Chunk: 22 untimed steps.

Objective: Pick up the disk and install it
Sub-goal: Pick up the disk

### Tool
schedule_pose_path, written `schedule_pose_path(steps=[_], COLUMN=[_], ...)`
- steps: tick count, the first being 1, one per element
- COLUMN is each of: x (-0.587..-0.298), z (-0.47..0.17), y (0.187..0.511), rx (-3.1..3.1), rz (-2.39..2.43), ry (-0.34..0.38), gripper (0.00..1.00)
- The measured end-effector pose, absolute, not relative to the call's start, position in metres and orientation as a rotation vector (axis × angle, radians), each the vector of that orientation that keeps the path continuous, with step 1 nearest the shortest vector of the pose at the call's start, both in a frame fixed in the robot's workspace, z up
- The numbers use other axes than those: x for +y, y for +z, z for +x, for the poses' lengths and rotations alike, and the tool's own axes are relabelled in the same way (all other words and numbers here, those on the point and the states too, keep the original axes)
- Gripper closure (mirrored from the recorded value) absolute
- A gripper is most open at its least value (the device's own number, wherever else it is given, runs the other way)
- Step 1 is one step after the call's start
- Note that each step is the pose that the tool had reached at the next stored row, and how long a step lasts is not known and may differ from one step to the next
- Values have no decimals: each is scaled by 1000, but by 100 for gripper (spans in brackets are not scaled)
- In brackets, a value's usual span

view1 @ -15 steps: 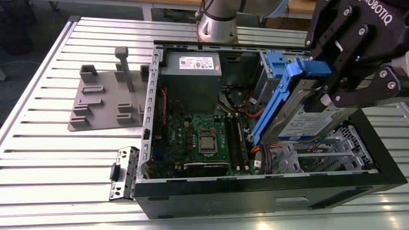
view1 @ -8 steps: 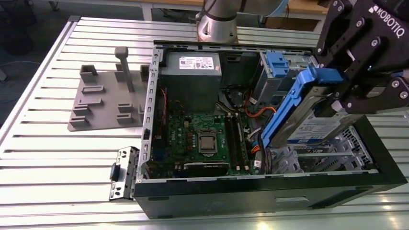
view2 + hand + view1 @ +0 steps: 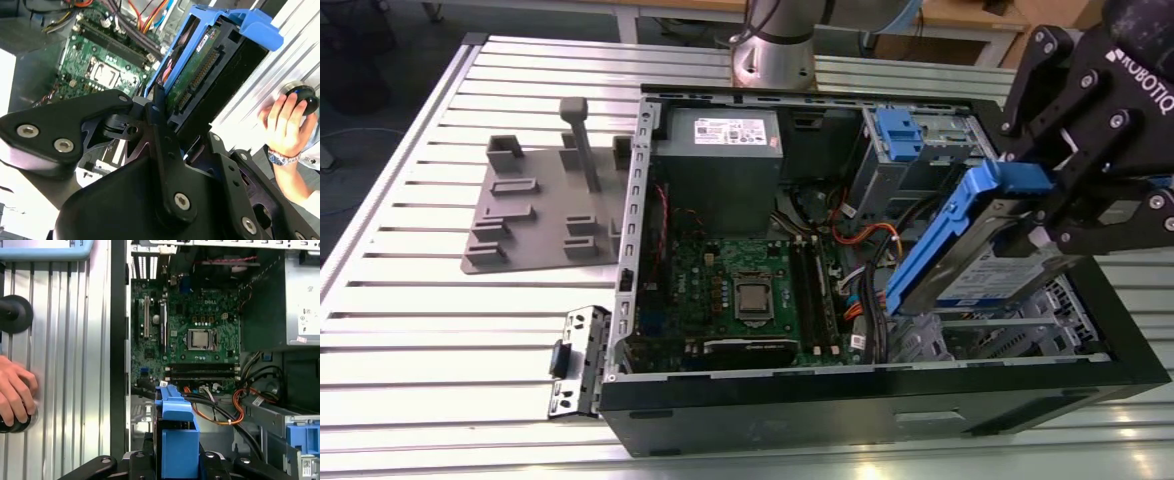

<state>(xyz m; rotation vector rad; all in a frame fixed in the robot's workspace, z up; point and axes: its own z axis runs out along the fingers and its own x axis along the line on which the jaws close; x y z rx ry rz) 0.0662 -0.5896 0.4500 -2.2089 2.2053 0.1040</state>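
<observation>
Currently the jaws clamp the disk (image 3: 967, 255), long axis steeply tilted, lower end toward the open case (image 3: 854, 400)

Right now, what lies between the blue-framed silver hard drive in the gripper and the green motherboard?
In the exterior view, orange and black cables run between the drive and the motherboard.

Blue plastic-framed disk (image 3: 958, 250), perhaps metal table (image 3: 400, 330)

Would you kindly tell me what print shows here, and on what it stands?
On the gripper: white maker's lettering, left unquoted.
On the disk: white-and-blue label, too small to read.
On the grey metal box: white sticker, too small to read.
On the motherboard: white maker's mark, left unquoted.
</observation>
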Motion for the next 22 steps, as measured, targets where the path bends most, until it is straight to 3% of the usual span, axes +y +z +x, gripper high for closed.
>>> schedule_pose_path(steps=[22], x=[-584], z=[115], y=[435], rx=[2213], rz=[-2168], ry=[137], gripper=[64])
